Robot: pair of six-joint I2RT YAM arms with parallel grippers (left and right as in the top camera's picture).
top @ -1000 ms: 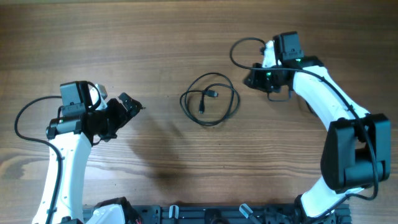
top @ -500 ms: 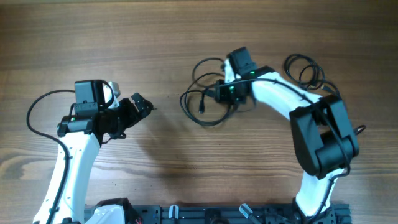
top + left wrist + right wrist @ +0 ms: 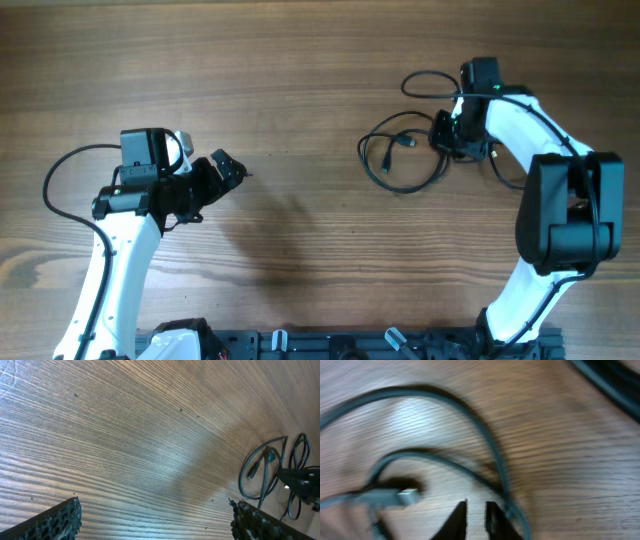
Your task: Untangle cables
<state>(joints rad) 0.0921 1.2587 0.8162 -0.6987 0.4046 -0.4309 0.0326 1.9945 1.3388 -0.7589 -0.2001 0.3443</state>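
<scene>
A thin black cable [image 3: 378, 177] lies in a loose loop on the wooden table, right of centre, with a plug end [image 3: 405, 141] inside the loop. My right gripper [image 3: 445, 136] is at the loop's right edge. In the right wrist view its fingers [image 3: 476, 512] are closed to a narrow gap. The cable [image 3: 496, 455] runs against the right finger, and a silver-tipped plug [image 3: 404, 495] lies to the left. My left gripper [image 3: 226, 172] is open and empty, far to the left. Its wrist view [image 3: 160, 527] shows the cable [image 3: 264, 472] in the distance.
The right arm's own thicker black wire [image 3: 420, 82] arcs over the table behind the gripper. A short stretch of another thin black cord [image 3: 503, 170] shows beside the right arm. The dark robot base [image 3: 330, 345] runs along the front edge.
My right gripper swung left to the cable loop, then back to the right, and the loop came with it from table centre. The left arm shifted slightly right, then stayed still.
</scene>
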